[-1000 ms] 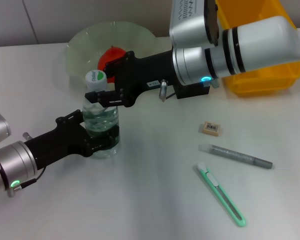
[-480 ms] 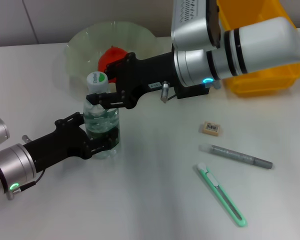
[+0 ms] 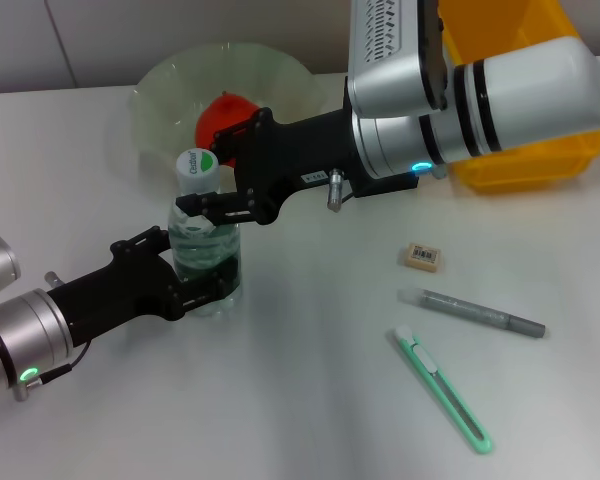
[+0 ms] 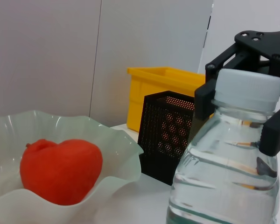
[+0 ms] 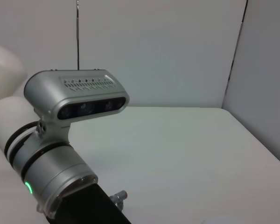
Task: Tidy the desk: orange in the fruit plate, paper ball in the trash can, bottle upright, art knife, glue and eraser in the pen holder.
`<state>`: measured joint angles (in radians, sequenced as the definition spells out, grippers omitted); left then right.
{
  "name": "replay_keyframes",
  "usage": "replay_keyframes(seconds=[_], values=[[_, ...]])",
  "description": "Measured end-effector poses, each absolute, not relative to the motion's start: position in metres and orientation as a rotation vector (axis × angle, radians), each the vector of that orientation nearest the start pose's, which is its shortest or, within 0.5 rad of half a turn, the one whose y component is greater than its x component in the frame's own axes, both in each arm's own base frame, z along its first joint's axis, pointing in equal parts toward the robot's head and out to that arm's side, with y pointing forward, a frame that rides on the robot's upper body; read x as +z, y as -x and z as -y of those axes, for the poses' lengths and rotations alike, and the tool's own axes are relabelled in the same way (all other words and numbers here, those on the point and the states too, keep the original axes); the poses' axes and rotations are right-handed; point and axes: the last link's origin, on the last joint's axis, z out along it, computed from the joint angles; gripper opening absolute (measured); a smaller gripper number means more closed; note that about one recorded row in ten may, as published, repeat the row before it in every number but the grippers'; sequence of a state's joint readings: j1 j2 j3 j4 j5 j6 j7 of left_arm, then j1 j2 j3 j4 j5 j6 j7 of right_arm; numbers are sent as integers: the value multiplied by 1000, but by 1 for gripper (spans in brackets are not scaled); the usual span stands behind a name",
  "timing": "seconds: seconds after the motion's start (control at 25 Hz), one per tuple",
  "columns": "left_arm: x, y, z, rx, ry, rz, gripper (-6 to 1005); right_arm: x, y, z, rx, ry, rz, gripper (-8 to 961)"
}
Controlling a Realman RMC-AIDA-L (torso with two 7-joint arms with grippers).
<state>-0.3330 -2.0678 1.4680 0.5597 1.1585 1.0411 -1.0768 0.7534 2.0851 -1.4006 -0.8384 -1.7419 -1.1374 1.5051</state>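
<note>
Now both hands grip the upright bottle [image 3: 205, 240], shifted slightly: left hand [image 3: 195, 283] low, right hand [image 3: 202, 203] beneath the cap.

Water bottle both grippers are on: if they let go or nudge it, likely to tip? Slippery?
The bottle stands upright, tall on a narrow base, so probably tippy under a sideways nudge. It looks mostly full of water, so likely heavy for its size, which should steady it. The clear ribbed plastic may flex or slip. The left gripper clamps the body; the right gripper sits at the neck.
</note>
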Motion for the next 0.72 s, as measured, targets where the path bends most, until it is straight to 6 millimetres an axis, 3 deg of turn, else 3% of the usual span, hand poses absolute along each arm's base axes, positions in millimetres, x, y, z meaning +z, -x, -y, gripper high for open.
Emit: replay_keyframes(seconds=[0.72], values=[[-61, 286, -312, -681, 2446, 656, 778, -59, -110, -394, 456, 2823, 13, 462]])
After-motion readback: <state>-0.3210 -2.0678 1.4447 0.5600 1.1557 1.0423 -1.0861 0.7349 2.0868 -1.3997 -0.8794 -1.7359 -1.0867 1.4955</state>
